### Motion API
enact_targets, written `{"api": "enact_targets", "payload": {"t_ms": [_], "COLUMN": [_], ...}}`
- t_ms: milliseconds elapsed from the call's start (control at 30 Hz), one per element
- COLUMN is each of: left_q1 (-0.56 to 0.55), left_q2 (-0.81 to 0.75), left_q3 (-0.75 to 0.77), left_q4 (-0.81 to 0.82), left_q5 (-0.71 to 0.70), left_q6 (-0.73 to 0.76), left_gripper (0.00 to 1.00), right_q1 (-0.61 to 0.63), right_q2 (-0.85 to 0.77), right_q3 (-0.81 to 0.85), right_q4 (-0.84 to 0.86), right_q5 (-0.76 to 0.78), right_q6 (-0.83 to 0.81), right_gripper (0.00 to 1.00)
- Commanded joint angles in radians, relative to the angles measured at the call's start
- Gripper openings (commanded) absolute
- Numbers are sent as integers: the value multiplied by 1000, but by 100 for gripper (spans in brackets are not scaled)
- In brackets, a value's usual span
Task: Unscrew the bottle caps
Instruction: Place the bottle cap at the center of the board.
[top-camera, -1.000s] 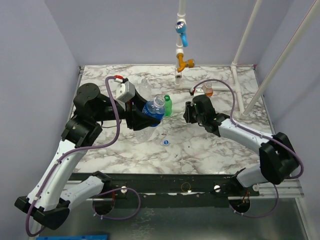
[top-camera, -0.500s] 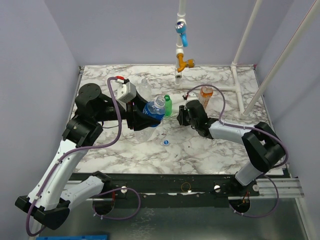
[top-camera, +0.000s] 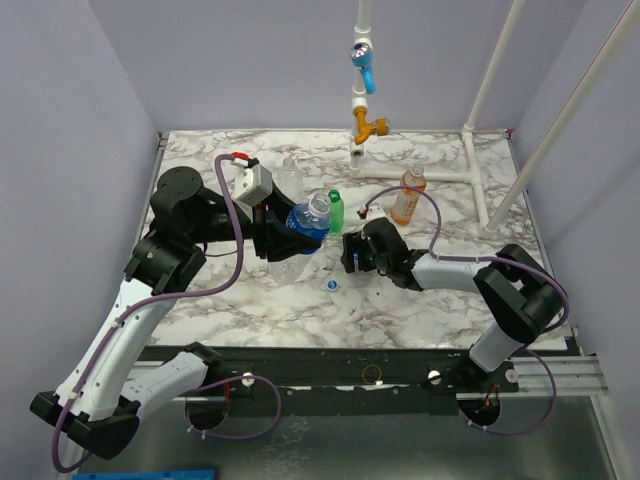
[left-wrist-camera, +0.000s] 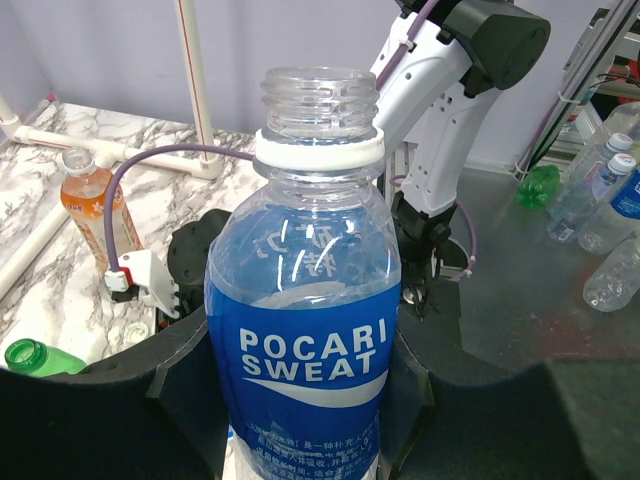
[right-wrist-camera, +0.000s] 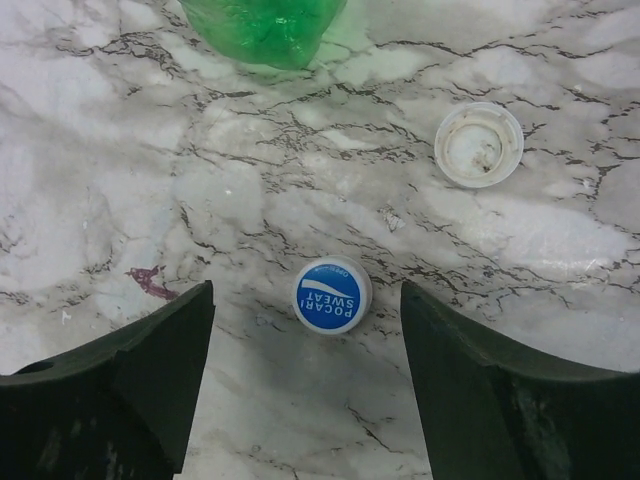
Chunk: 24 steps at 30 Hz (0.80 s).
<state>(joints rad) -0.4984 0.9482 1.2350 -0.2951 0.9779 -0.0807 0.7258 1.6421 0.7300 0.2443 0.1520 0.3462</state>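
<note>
Holds the Pocari Sweat bottle (left-wrist-camera: 305, 350) upright in the left gripper (top-camera: 296, 236), with dark fingers (left-wrist-camera: 110, 420) pressed against the blue label on either side. Shows an open neck with bare threads and a white collar ring just beneath them.

Hangs the right gripper (top-camera: 348, 254) low over the marble table (top-camera: 250, 300), just right of the held bottle in the top view, spread wide and gripping nothing. Between its two fingers (right-wrist-camera: 120, 390), in the right wrist view: the blue Pocari Sweat cap (right-wrist-camera: 331, 296), flat on the marble, printed top up, touching neither finger. Beyond that cap and off to the right, well apart from it: a white cap (right-wrist-camera: 479, 145), hollow side up. At the top edge of the same view: the base of the green bottle (right-wrist-camera: 262, 25).

From above, just beside the held bottle on its right: that green bottle, lying on its side, with its mouth apparently open in the left wrist view. Farther back on the right, near the white pipe (top-camera: 470, 180) lying on the table: the orange bottle (top-camera: 407, 197), upright, with a whitish top; cannot tell whether a cap sits there. Behind the left wrist, faintly: a clear bottle (top-camera: 290, 168). At the back, on the upright pipe: a blue fitting (top-camera: 365, 68) above an orange fitting (top-camera: 370, 127).
</note>
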Motion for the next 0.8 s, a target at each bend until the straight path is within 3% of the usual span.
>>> {"api": "enact_targets", "payload": {"t_ms": [0,167,300,367,567,767], "left_q1": [4,5,4,3,1,1], "left_q2": [-2,-1,-3,-1,4,4], "left_q3": [-2,-11,-35,-36,-29,-29], "left_q4": [-8,-8,-9,-5,7,10], "left_q5": [-1,-15,-31,-28,-23,-13], "left_q6": [18,27,35,37,27,21], "left_gripper": [0,0,0,0,0,0], "right_q1": [0,-1,0,0,0,0], "right_q2": [-40,-272,-493,-560,-603,-596], "right_q3": [5,45,160,236,414,454], "right_q4": [-24,-140,-218,-242,-260,-66], "right_q5": [-1,-48,-220,-305,-468,-622], "right_q6": [10,3,12,18,69,181], "right_gripper": [81,86,90,97,100,100]}}
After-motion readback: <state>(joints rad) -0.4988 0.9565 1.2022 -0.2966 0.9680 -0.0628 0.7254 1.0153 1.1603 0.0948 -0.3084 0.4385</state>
